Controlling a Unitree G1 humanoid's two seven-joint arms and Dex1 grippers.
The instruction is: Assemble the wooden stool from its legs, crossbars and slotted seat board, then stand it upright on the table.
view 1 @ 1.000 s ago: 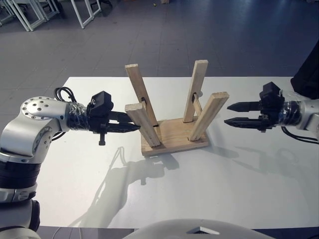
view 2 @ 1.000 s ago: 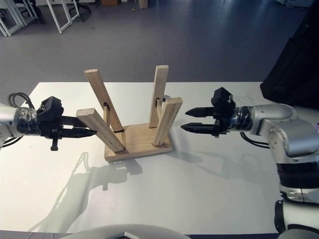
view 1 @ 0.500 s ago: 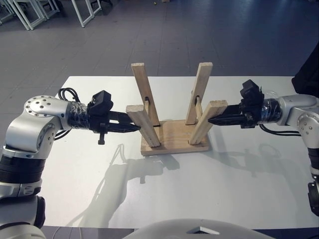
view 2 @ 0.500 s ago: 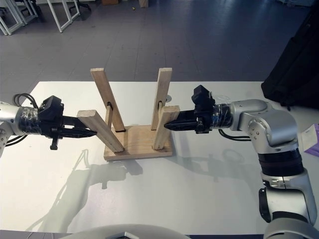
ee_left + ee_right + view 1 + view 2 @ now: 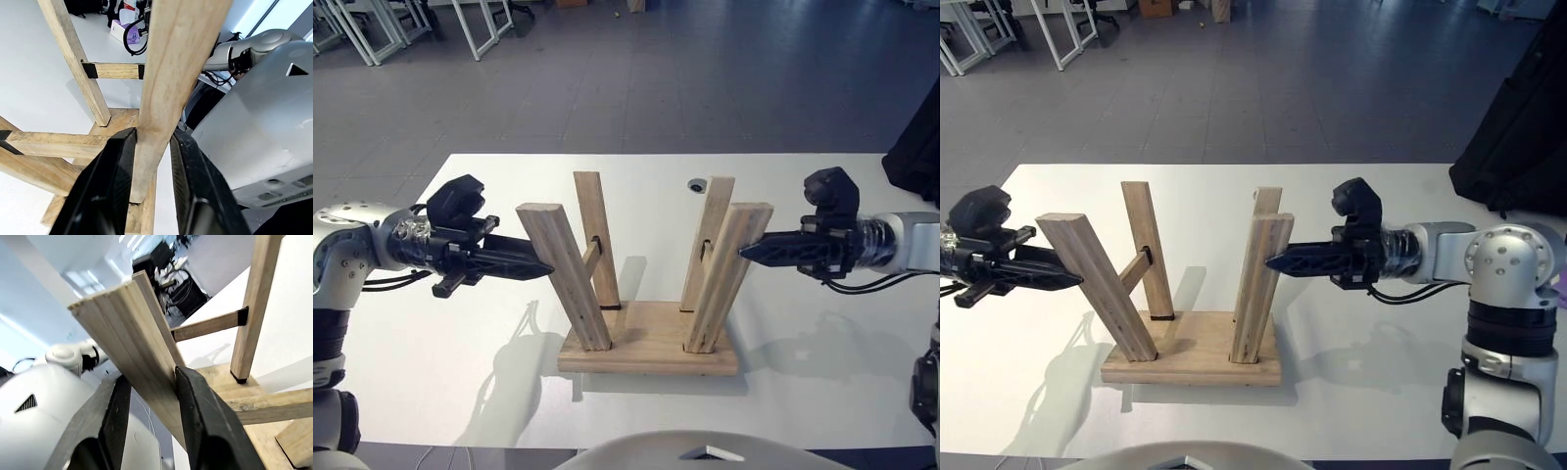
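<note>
Found the left gripper [image 5: 540, 267] pinching the near left leg [image 5: 566, 279] at about mid-height, one finger [image 5: 110, 166] pressed to each side face in the left wrist view. Found the right gripper [image 5: 749, 252] likewise closed on the near right leg [image 5: 729, 274], high up near its free end, fingers [image 5: 195, 406] flat against opposite faces in the right wrist view. Noted both arms reaching in level from opposite sides.

Recorded the stool standing upside down: seat board [image 5: 646, 354] lowermost and flat, all four legs pointing up. Could not confirm whether the board touches the table [image 5: 822, 343] or sits just clear of it. Observed the far left leg [image 5: 597, 240] and far right leg [image 5: 707, 240] rising behind the gripped pair. Noted a crossbar [image 5: 592, 257] joining the two left legs, its ends dark where they meet the wood.

Logged a small round hole [image 5: 695, 184] in the white tabletop behind the stool.
</note>
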